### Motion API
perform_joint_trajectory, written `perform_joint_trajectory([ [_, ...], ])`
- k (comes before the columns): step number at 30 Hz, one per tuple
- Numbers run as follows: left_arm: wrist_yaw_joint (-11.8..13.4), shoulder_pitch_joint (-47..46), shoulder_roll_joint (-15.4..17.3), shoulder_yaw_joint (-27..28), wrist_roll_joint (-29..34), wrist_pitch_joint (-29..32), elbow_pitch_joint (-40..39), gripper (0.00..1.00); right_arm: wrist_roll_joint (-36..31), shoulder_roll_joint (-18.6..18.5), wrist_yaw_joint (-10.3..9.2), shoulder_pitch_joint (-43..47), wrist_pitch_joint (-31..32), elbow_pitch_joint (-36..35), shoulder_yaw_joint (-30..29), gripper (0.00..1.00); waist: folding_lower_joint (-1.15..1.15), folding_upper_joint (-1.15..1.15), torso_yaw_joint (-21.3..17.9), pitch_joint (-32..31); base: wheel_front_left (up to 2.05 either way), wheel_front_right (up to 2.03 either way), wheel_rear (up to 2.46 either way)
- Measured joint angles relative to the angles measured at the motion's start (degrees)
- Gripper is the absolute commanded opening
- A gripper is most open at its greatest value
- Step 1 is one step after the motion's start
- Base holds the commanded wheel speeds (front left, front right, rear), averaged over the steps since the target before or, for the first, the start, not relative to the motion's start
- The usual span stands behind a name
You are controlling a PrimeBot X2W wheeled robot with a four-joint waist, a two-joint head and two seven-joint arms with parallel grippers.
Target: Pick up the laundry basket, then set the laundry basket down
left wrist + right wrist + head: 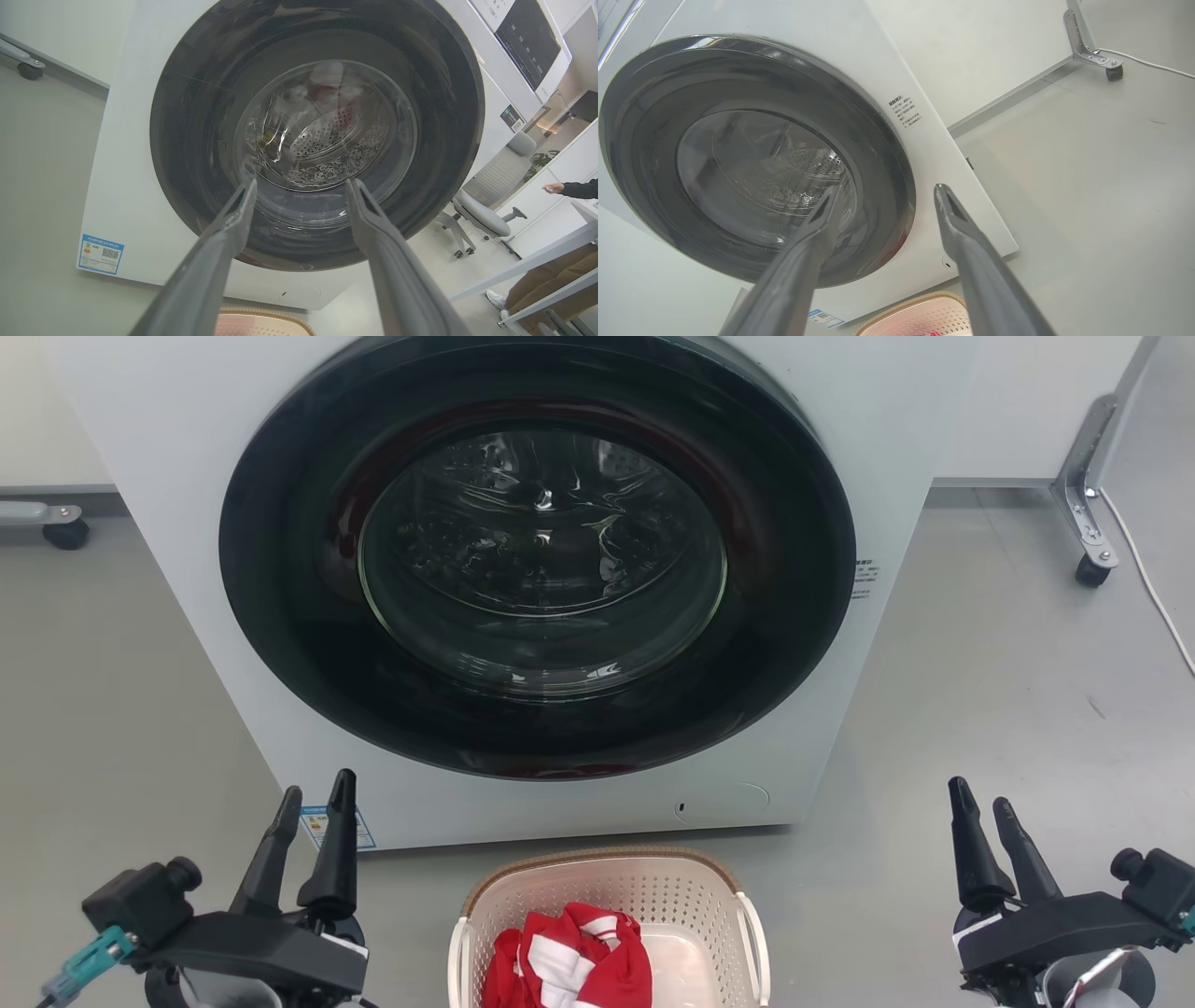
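While the laundry basket rests, left end effector and right end effector gape.

Basket: cream plastic, perforated, smooth; brown woven-look rim. Inside, cloth, red and white, soft, crumpled. Washer: white panel, smooth, faint sheen. Door: glossy dark ring, clear glass centre, reflects strongly. Drum: perforated bright metal. Floor: grey, smooth, matt. Left gripper, right gripper: dark matt plastic. Bracket: bare metal.

Washing machine bears a blue sticker and small print, both illegible
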Motion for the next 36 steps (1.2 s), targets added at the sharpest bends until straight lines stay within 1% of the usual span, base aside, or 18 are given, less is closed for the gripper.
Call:
perform_joint_trajectory([
  [4, 0.88, 0.0, 0.3, -0.97, 2.9, -0.71, -0.05, 1.0, -3.31, -0.65, -1.01, 0.0, -0.82, 0.29, 1.23, 1.0, 0.0, 0.0, 0.05, -0.03, 0.0, 0.0, 0.0],
  [7, 1.58, 0.01, 0.48, -1.75, 5.33, -1.24, -0.09, 1.0, -5.63, -1.16, -1.14, 0.0, -1.35, 0.83, 2.44, 1.0, 0.0, 0.0, 0.1, -0.06, 0.0, 0.0, 0.0],
  [8, 1.67, 0.01, 0.52, -1.96, 5.86, -1.63, -0.13, 1.0, -6.62, -1.37, -1.51, -0.01, -1.53, 0.85, 2.79, 1.0, 0.0, 0.0, 0.12, -0.07, 0.0, 0.0, 0.0],
  [9, 2.11, 0.01, 0.53, -2.1, 6.25, -1.87, -0.19, 1.0, -7.3, -1.49, -1.54, -0.02, -1.86, 0.83, 3.1, 1.0, 0.0, 0.0, 0.13, -0.09, 0.0, 0.0, 0.0],
  [16, 3.16, 0.03, 0.94, -3.53, 10.26, -2.71, -0.46, 1.0, -11.79, -2.09, -2.54, -0.88, -3.33, 0.78, 4.93, 1.0, 0.0, 0.0, 0.23, -0.32, 0.0, 0.0, 0.0],
  [33, 6.12, 0.09, 1.92, -6.57, 20.02, -3.69, -0.81, 1.0, -21.85, -3.53, -4.05, -1.09, -6.67, 1.09, 9.35, 1.0, 0.0, 0.0, 0.43, -0.83, 0.0, 0.0, 0.0],
  [34, 6.76, 0.1, 2.21, -7.28, 22.37, -4.13, -1.08, 1.0, -24.08, -3.86, -4.55, -1.13, -7.38, 1.2, 10.09, 1.0, 0.0, 0.0, 0.42, -0.89, 0.0, 0.0, 0.0],
  [36, 7.15, 0.11, 2.33, -7.48, 23.36, -4.2, -1.27, 1.0, -24.77, -4.05, -4.56, -1.14, -7.82, 1.29, 10.31, 1.0, 0.0, 0.0, 0.42, -0.91, 0.0, 0.0, 0.0],
])
